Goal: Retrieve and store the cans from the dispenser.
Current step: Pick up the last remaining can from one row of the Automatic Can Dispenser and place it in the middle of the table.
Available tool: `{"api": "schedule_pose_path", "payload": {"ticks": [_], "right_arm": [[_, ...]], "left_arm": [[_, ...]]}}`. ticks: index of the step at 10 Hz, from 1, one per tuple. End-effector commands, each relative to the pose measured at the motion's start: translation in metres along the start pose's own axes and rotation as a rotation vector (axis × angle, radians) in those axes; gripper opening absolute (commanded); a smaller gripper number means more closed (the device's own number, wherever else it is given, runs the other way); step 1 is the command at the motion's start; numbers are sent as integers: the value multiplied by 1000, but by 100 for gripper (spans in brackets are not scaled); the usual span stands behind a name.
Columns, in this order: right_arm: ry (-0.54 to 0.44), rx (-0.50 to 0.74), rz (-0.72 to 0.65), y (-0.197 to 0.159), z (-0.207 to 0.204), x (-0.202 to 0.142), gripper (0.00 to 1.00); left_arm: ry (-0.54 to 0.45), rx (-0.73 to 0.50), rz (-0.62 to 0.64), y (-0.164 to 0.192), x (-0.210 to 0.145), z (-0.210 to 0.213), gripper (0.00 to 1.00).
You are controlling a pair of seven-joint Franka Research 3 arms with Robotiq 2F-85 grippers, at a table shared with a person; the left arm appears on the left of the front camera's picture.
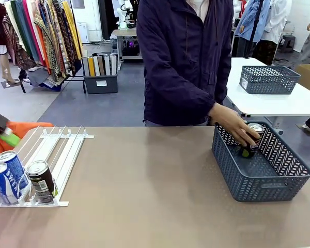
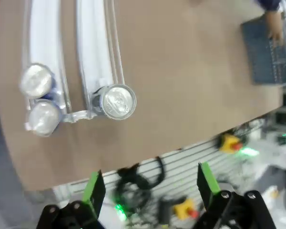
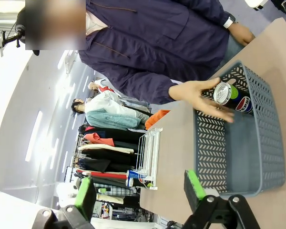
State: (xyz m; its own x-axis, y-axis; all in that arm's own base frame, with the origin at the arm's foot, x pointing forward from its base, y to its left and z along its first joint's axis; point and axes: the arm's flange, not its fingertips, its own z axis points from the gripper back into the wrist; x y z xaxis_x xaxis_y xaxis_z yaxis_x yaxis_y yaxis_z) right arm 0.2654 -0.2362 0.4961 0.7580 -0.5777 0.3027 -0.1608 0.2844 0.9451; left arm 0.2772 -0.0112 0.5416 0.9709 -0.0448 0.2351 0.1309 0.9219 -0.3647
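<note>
The white dispenser lies at the table's left with three cans at its front lip: two blue cans and a black can. From above, the left wrist view shows their silver tops on the dispenser's rails. My left gripper hangs open and empty above the table's near edge; it is at the left edge of the front view. My right gripper is open and empty, apart from the basket. A person's hand holds a dark can inside the basket.
The grey lattice basket stands at the table's right, and the person leans over it from the far side. An orange cloth lies behind the dispenser. A second table with another basket stands beyond.
</note>
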Motion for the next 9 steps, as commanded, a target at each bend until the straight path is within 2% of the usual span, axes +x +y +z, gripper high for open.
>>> {"api": "schedule_pose_path", "payload": {"ticks": [1,2,3,4,7,8,9], "right_arm": [[-11,18,23,1,0,2,100],[-11,18,23,1,0,2,100],[-11,18,23,1,0,2,100],[-11,18,23,1,0,2,100],[-11,18,23,1,0,2,100],[-11,18,23,1,0,2,100],[-11,18,23,1,0,2,100]], "left_arm": [[38,149,-137,-7,25,-37,100],[15,142,-162,-16,32,-46,100],[7,120,-101,-17,40,-35,100],[51,139,-161,-31,20,-42,100],[48,135,-177,-31,30,-49,100],[139,197,-112,-23,47,-73,100],[178,210,-73,-18,50,-90,100]]}}
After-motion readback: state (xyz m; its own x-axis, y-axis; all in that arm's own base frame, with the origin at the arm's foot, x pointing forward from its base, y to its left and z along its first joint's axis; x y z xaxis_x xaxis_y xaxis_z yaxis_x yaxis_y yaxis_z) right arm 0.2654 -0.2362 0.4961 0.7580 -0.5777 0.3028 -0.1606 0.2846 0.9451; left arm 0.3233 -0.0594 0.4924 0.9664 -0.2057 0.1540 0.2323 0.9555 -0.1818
